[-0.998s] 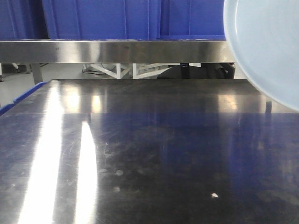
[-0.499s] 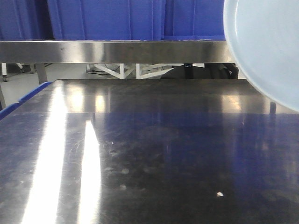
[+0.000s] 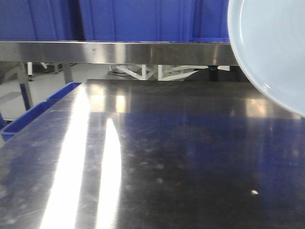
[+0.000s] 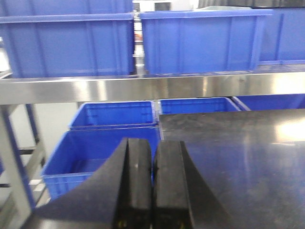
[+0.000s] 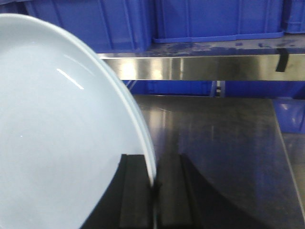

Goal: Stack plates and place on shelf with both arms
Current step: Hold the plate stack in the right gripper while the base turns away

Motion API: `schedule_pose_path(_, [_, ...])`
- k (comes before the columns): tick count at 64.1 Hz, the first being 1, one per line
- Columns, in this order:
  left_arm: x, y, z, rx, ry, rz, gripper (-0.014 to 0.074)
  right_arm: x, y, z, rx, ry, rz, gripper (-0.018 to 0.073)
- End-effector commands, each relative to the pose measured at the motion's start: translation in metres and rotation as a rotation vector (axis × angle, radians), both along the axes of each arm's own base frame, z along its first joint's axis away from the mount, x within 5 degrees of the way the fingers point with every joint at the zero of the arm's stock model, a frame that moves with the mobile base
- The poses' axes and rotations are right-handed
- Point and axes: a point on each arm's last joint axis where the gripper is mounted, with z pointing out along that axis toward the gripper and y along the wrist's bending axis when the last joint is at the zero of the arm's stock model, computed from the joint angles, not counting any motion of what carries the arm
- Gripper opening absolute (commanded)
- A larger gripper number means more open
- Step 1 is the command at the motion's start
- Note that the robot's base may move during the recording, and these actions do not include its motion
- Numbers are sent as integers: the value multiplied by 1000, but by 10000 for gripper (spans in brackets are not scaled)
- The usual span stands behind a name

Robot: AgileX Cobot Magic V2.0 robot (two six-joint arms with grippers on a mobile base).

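Observation:
A pale bluish-white plate (image 3: 271,47) hangs tilted in the air at the upper right of the front view. In the right wrist view the same plate (image 5: 62,133) fills the left side, and my right gripper (image 5: 154,160) is shut on its rim. Whether a second plate lies stacked against it, I cannot tell. My left gripper (image 4: 153,143) is shut with nothing between its fingers, over the table's left edge. The shelf's steel front rail (image 3: 119,51) crosses behind the table; it also shows as the rail (image 4: 143,88) in the left wrist view and the rail (image 5: 190,67) in the right wrist view.
The dark reflective steel tabletop (image 3: 181,157) spreads below both arms. Blue crates (image 4: 71,43) stand on the shelf. More blue crates (image 4: 109,143) sit low, left of the tabletop (image 4: 238,152). A steel shelf leg (image 4: 14,157) stands at far left.
In the front view the table, shelf rail and crates have slid to the right, showing more floor and a blue crate at left. The plate keeps its place in the frame.

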Motion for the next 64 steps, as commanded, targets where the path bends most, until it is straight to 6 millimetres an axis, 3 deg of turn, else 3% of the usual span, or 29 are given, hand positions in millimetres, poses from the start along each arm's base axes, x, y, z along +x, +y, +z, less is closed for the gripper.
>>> schedule_pose_path(1, [0,2,17,-23,-97,20,80,-1,-2,19,16,-126,-18,41])
schedule_pose_path(64, [0,2,17,-23,-97,20,80,-1,-2,19,16,-126,-18,41])
